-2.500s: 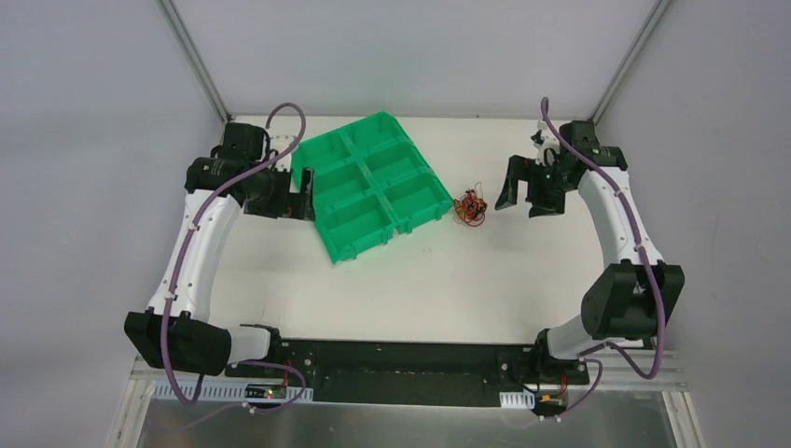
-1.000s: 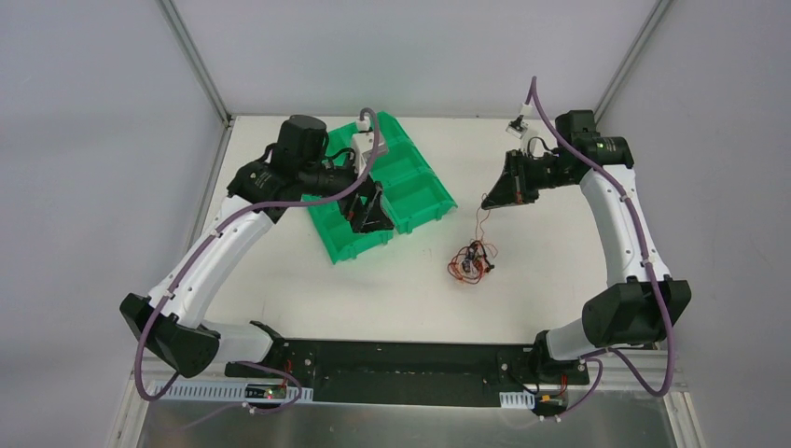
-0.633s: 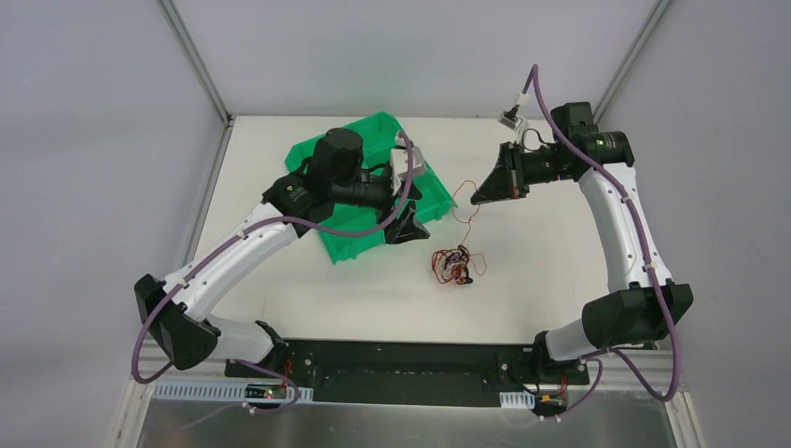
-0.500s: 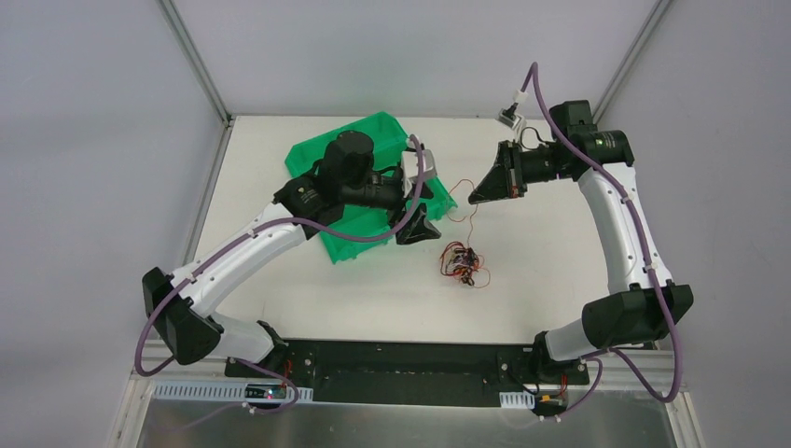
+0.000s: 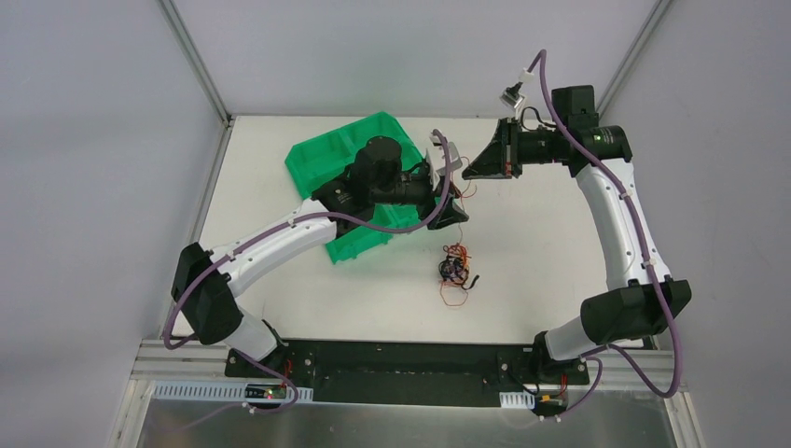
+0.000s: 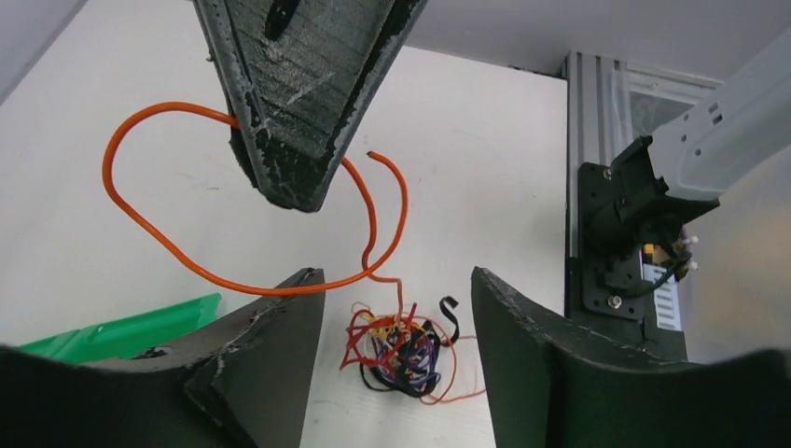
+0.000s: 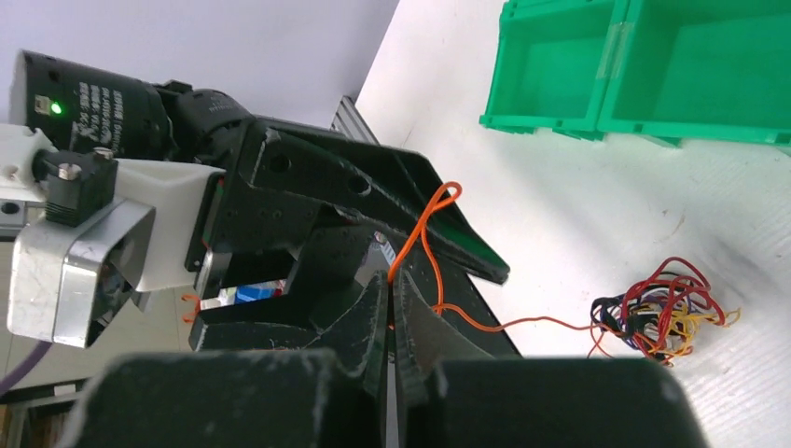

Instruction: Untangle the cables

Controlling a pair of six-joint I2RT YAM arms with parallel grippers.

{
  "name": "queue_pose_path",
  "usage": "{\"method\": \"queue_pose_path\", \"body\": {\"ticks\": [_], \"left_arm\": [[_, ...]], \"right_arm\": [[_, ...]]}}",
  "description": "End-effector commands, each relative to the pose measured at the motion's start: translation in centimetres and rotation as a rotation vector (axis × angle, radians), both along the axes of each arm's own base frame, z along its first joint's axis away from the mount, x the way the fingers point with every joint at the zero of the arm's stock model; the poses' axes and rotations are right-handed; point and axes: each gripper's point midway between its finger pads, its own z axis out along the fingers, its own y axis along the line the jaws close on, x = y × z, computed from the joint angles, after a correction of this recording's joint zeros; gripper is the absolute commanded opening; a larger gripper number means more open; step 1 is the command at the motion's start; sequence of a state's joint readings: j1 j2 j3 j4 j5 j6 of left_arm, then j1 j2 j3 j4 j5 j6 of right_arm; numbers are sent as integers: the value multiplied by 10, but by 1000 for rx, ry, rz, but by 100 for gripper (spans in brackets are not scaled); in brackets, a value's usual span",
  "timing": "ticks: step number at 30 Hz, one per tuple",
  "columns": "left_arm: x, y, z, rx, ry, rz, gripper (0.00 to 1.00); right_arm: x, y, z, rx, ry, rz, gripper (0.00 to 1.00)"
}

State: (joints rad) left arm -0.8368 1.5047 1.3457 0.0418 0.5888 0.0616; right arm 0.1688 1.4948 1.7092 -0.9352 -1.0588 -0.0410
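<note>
Pinching an orange cable [image 7: 424, 238], the right end effector [image 7: 390, 297] has its fingers pressed flat together on the wire. It is held up off the worktop [image 5: 532, 271], toward the far middle. The orange cable loops out on both sides of the closed tips. One free end curls in the air and the other run drops into the bundle of cables [image 5: 454, 271].

Left end effector [image 6: 396, 280] is spread wide with nothing in it. In the left wrist view its fingertips sit just below the right tips, and the orange loop passes in front of the gap. Whether the loop touches either left finger cannot be told.

From the top view the two end effectors are close together, with the left arm reaching in over the near right part of the green tray [image 5: 322, 159].

The bundle is a small knot of thin red, orange, yellow and black wires. It lies on the worktop, nearer the arm bases than both end effectors and apart from the tray, off its right side. The tray sits skewed on the far left of the worktop.
</note>
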Motion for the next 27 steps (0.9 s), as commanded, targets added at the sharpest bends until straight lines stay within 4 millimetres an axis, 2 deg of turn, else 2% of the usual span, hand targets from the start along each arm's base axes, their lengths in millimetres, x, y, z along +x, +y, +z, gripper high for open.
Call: {"method": "queue_pose_path", "body": {"ticks": [1,3,6,8,14,15,17,18,19,21,23,27], "left_arm": [[6,-18,23,-117,3,17,57],[4,-22,20,-119,6,12,44],[7,-23,18,-119,27,41,13],[9,-20,21,-122,56,65,0],[17,-13,30,-183,273,126,0],[19,-12,30,-192,299,132,0],[23,-10,31,-204,321,142,0],[25,-9,32,-212,332,150,0],[30,-7,34,-223,349,161,0],[39,-3,36,-242,392,194,0],[50,1,34,-257,435,233,0],[67,5,22,-261,509,290,0]], "right_arm": [[14,5,27,44,-39,-59,0],[18,6,31,57,-38,-70,0],[20,7,34,69,-38,-70,0],[23,6,29,55,-43,-89,0],[43,-8,1,43,-91,-234,8],[45,-11,-2,43,-93,-256,14],[48,-18,-8,37,-89,-297,65],[48,-22,-12,32,-87,-309,84],[48,-26,-16,19,-95,-318,94],[47,-38,-30,-19,-129,-335,99],[44,-49,-50,-68,-164,-361,99],[38,-69,-112,-219,-224,-401,99]]}}
